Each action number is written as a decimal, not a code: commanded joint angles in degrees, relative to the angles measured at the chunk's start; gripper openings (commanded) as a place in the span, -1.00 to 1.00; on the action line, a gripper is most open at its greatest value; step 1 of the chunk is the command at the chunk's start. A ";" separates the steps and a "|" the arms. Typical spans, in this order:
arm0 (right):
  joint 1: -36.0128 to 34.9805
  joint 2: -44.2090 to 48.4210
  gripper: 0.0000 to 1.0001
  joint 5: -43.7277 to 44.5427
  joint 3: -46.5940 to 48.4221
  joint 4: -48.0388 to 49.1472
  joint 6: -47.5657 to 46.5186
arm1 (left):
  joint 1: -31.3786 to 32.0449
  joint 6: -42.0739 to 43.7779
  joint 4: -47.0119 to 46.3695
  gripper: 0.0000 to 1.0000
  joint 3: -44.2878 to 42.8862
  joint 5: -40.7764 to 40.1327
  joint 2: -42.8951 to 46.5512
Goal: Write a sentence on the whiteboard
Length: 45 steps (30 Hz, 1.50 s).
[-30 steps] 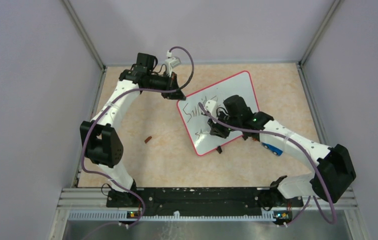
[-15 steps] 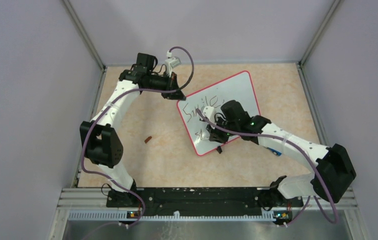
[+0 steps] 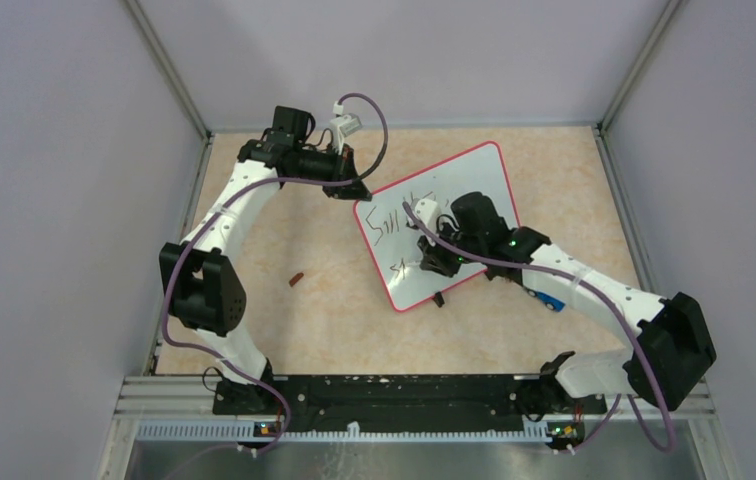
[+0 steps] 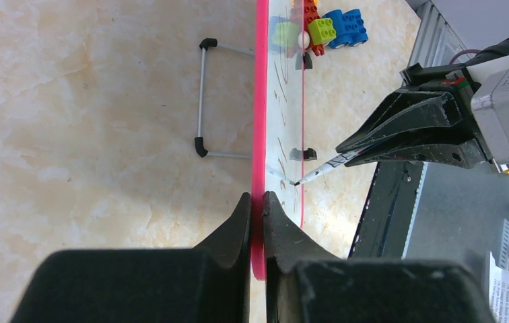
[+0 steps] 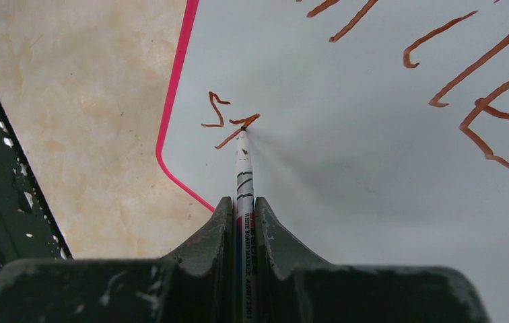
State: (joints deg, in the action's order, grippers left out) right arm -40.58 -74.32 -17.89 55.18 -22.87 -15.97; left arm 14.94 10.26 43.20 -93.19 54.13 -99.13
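Note:
The whiteboard (image 3: 479, 175), white with a red-pink rim, lies tilted in the middle of the table. My left gripper (image 3: 358, 190) is shut on its rim (image 4: 260, 101) at the upper left corner, the jaws (image 4: 257, 202) pinching the pink edge. My right gripper (image 3: 432, 262) hovers over the board's lower left part, shut on a white board marker (image 5: 244, 182). The marker's tip touches the board (image 5: 373, 134) at the first brownish-red strokes of a second line (image 5: 228, 118). The first line of the sentence (image 3: 394, 225) is partly hidden by the right arm.
A small brown piece (image 3: 297, 279) lies on the table left of the board. Coloured toy bricks (image 4: 319, 27) and a blue object (image 3: 544, 297) sit beyond the board's right side. A wire stand (image 4: 201, 94) sticks out behind the board. Walls close in on three sides.
The right gripper with the marker moved a little towards the board's lower edge, then came back. The left arm and the board stayed put.

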 commanded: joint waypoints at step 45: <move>-0.64 0.44 -1.00 -0.80 0.46 0.76 0.23 | 1.32 0.37 2.31 -1.00 1.59 -0.83 0.25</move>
State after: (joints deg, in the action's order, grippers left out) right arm -40.66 -74.52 -18.63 55.48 -23.20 -15.94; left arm 14.94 10.24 43.09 -93.14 54.13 -99.13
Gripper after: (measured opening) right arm 0.096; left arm 0.090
